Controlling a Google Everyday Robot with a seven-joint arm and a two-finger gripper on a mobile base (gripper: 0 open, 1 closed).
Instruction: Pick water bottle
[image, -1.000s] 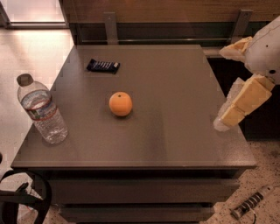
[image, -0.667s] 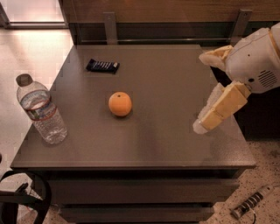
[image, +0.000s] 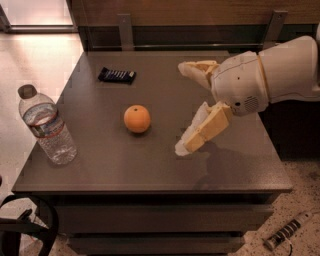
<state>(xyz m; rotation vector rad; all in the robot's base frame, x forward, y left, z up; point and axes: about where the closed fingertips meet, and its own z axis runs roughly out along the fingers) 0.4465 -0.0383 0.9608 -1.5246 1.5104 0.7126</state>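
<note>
Claw (image: 181, 108) spread wide right of orange (image: 137, 118); water bottle (image: 47, 125) at table (image: 150, 167) left edge.

From my end, the arm's last section is a fat smooth white plastic arm shell (image: 292, 67), rounded like a tube, w/ a thin orange-tan seam ring (image: 260, 75) where it meets the wrist. The white bulb-shaped wrist housing (image: 235, 80) looks matte and has a small patch of fine vent holes (image: 248, 104) low on its side, plus one dark dot next to it. The two-finger cream-and-tan gripper (image: 181, 107) sits over the right half of the dark grey-brown table top (image: 150, 165), its fingers spread wide apart. Each is a blocky tan wedge; the lower finger (image: 207, 127) has flat yellowish faces and ends in a paler, whitish tip. The upper one looks approx the same, just shorter from this angle.
</note>
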